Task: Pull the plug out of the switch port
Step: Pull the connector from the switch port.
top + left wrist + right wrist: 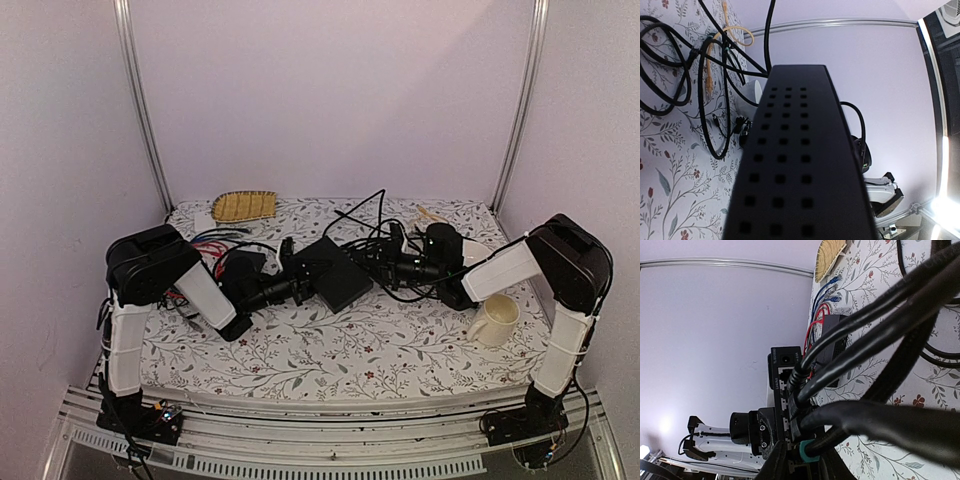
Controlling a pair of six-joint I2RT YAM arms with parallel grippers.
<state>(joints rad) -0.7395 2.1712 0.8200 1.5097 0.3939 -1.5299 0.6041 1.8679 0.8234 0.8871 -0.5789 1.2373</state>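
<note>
left end effector (291,289): clamped on switch (336,272) (cables leave its right side), frame centre | right end effector (801,467): flanks teal plug (808,452), bottom centre; grip unclear

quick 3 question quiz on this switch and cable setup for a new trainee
1. True or false: the mug stands on the robot's left side.
2. In the right wrist view, the cables plugged into the switch are mostly: A black, B white, C green.
3. Fill in: in the left wrist view, the switch's top face carries rows of small square ___.
Key: 1 false, the mug stands on the robot's right side. 2 A. 3 holes.
</note>
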